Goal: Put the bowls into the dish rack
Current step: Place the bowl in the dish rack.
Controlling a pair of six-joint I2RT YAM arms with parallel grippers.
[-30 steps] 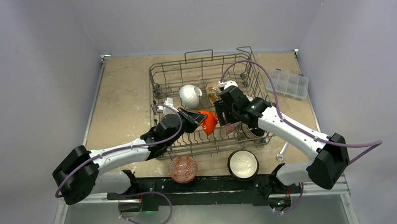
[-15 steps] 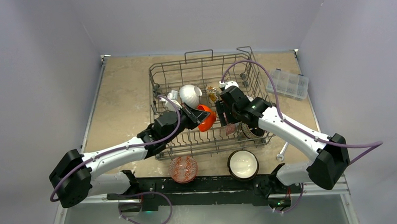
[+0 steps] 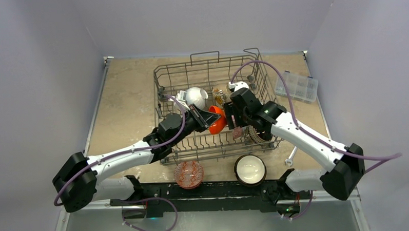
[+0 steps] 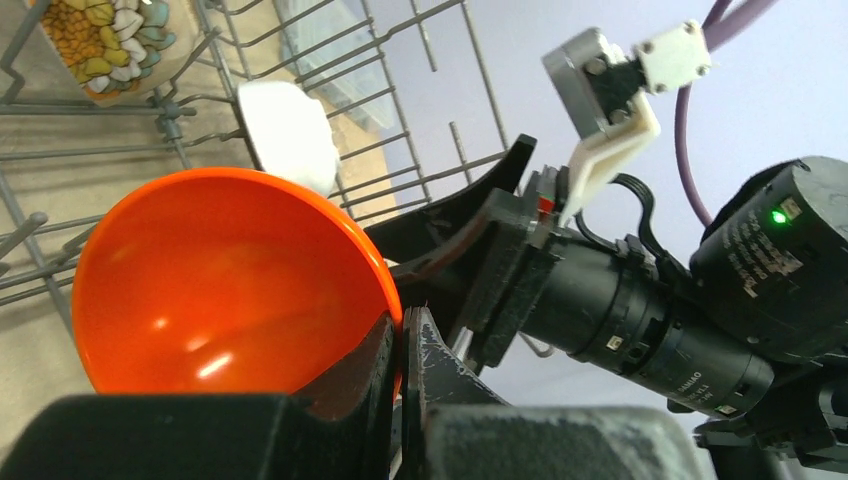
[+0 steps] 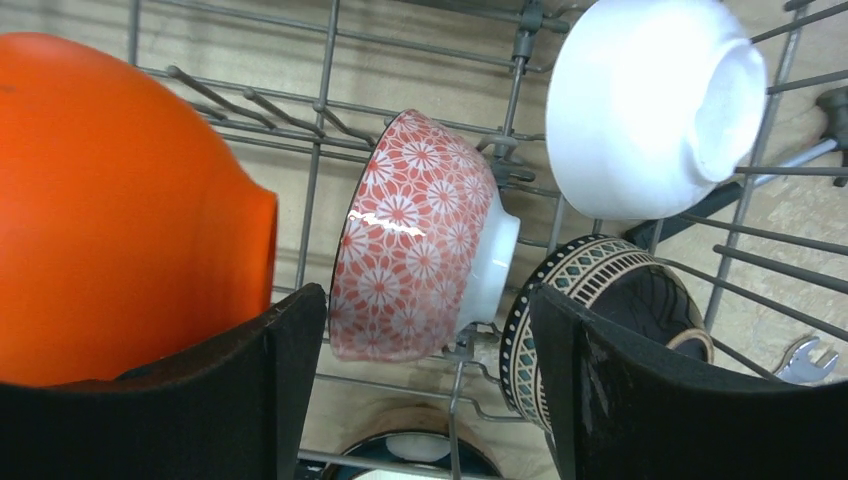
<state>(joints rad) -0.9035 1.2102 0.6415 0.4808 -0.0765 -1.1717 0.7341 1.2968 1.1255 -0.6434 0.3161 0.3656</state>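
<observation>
Left claw [image 4: 402, 335] pinches the orange bowl [image 4: 220, 280] by its rim, tilted to slot between the tines of the rack [image 3: 206, 64]; right claw [image 5: 425, 330], just beside, gapes empty (ready to steady it, probably).

You have the rack [image 3: 163, 88] on the table [image 3: 125, 97], with a box [image 3: 296, 86] to its right. Near of it sit a left bowl [image 3: 189, 174] and a right bowl [image 3: 250, 169], and a wrench [image 3: 290, 156] further right. Inside are a far bowl [image 3: 195, 97] and more bowls [image 3: 254, 135] near-right, with a middle bowl [image 3: 217, 119] between them.
</observation>
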